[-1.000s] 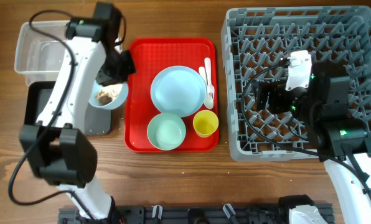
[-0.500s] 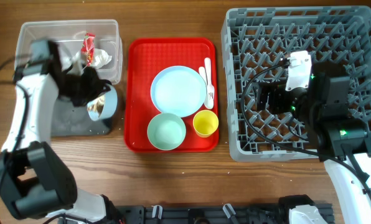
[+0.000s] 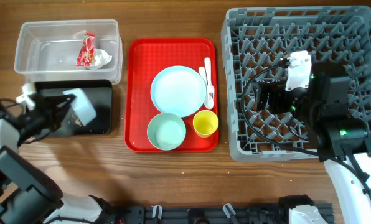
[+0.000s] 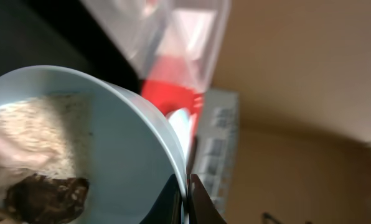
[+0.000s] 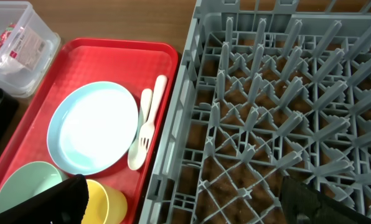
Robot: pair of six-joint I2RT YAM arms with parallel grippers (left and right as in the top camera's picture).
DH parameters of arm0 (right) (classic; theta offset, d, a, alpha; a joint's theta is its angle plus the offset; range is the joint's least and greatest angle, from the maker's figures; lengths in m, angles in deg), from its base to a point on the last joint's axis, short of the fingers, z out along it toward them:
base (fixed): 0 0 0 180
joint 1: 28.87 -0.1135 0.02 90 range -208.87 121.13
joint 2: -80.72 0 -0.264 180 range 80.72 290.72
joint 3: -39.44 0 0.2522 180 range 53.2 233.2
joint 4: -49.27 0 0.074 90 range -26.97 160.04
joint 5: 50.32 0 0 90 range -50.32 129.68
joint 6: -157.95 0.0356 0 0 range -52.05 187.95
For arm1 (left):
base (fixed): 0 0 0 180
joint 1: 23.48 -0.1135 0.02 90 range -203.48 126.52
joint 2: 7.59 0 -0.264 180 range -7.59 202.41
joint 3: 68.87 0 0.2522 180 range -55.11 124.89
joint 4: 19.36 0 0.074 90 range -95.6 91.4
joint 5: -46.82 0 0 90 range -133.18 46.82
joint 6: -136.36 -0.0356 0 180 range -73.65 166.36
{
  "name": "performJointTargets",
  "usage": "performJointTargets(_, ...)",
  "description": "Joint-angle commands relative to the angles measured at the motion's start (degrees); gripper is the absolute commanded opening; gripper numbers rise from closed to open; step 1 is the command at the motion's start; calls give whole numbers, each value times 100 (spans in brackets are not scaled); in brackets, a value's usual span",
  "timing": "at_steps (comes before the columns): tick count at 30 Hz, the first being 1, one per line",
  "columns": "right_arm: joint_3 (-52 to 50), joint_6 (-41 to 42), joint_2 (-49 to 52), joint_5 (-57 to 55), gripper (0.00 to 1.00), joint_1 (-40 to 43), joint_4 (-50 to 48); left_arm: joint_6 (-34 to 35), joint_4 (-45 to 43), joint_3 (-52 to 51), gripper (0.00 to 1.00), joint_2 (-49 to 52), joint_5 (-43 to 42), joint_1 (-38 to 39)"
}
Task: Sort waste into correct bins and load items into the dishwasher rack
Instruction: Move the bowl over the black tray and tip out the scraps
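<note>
Nearest the lower left edge of the overhead frame, the left gripper (image 3: 60, 111) is clamped on the rim of the small pale blue bowl (image 3: 81, 107), tipped on its side over the black tray (image 3: 101, 118). In the left wrist view the bowl (image 4: 98, 149) fills the lower left and the food scraps (image 4: 36, 162), white rice and a brown lump, are inside it, so by my reading the emptying is not finished.

Toward the lower right, the right gripper (image 5: 179, 199) hangs over the near part of the dishwasher rack (image 3: 353, 37) with its jaws apart and nothing between them. No dish shows among the visible pegs, though the arm hides part of the rack.

In the middle of the frame lies the red serving tray (image 3: 139, 50). At its lower end sit the mint green bowl (image 3: 167, 131) and the yellow cup (image 3: 205, 123), just beside each other; above them is the pale blue plate (image 3: 178, 91), with the fork (image 3: 208, 93) and the spoon (image 3: 207, 68) along its right side.

Furthest, at the upper left, the clear tub (image 3: 42, 62) holds the red wrapper (image 3: 85, 50) and the white tissue (image 3: 102, 58).

So the dry waste looks sorted, the scraps are in hand, and all of the loading seems left to do
</note>
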Motion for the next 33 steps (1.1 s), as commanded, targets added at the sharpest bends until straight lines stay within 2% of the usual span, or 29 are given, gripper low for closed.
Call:
performJointTargets(1, 90, 46, 26, 186, 100, -7, -11, -125, -24, -22, 4, -63, -1436, -382)
performJointTargets(4, 90, 50, 26, 267, 99, -7, -11, -125, -26, -22, 4, -63, -2039, -610)
performJointTargets(14, 90, 48, 26, 267, 100, -7, -15, 262, -24, -22, 4, -63, -2050, -953)
performJointTargets(20, 90, 50, 26, 293, 100, -7, -15, 1187, -337, -22, 4, -63, -2052, -953)
performJointTargets(23, 90, 122, 26, 402, 100, -7, -33, 1871, -125, -22, 4, -81, -2052, -940)
performJointTargets(26, 90, 195, 26, 437, 100, -7, -33, 1803, -614, -22, 4, -92, -2002, -909)
performJointTargets(33, 90, 190, 26, 435, 100, -7, -70, 1823, -809, 120, 4, -251, -2050, -501)
